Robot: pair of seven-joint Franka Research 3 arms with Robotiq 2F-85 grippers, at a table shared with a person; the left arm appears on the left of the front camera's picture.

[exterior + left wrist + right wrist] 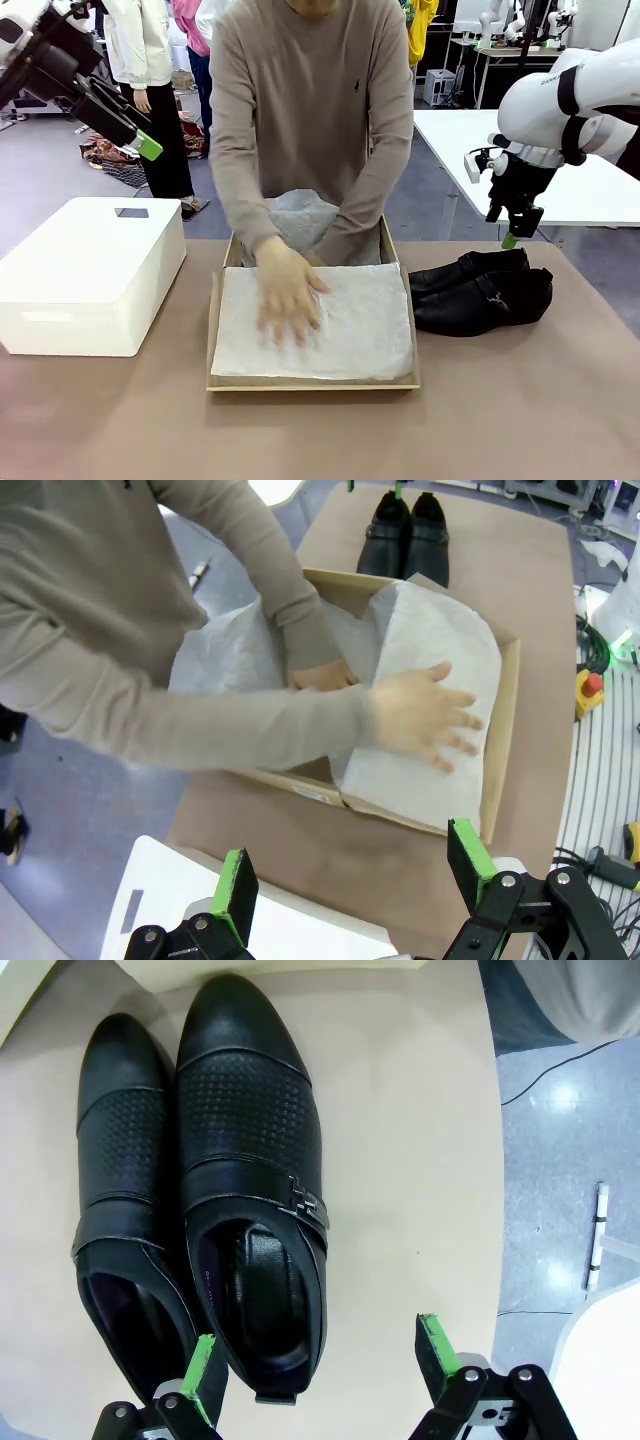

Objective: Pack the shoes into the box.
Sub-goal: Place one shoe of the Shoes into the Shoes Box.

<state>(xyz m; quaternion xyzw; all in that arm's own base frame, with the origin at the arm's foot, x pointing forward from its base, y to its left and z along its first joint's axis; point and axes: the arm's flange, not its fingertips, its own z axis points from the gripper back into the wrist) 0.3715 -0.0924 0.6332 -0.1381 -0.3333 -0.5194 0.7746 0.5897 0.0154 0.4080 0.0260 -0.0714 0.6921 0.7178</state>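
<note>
- A brown table (500,420) fills the foreground. A person in a grey-beige jumper leans over its far edge, with a grey floor and other white tables behind.
- The right gripper (318,1345) is released: its green-padded fingers stand wide apart with nothing clamped between them.
- The right arm comes in from 2 o'clock in the front view, its wrist turned straight down so the gripper points at the tabletop.
- The shoes (250,1180) lie directly under this gripper, side by side and touching. In the right wrist view their heels are at 6 to 7 o'clock and their toes at 11 to 12 o'clock.
- The buckled shoe's heel opening sits by the left-hand finger. In the front view the gripper hangs just above the pair, apart from it.
- The left gripper (355,865) is also released, jaws spread and empty.
- The left arm is raised at 10 o'clock in the front view, tilted down towards the middle of the table.
- From this gripper the white box (90,270) is nearest, right beneath it.
- The box (310,383) lies beyond it at mid-table, open, with the shoes at its 3 o'clock on bare table.
- White tissue paper (350,320) covers the box's floor.
- The person's hand (288,290) presses flat on the paper, fingers spread. The other hand (320,675) reaches down between the two parts of the paper in the middle of the box.
</note>
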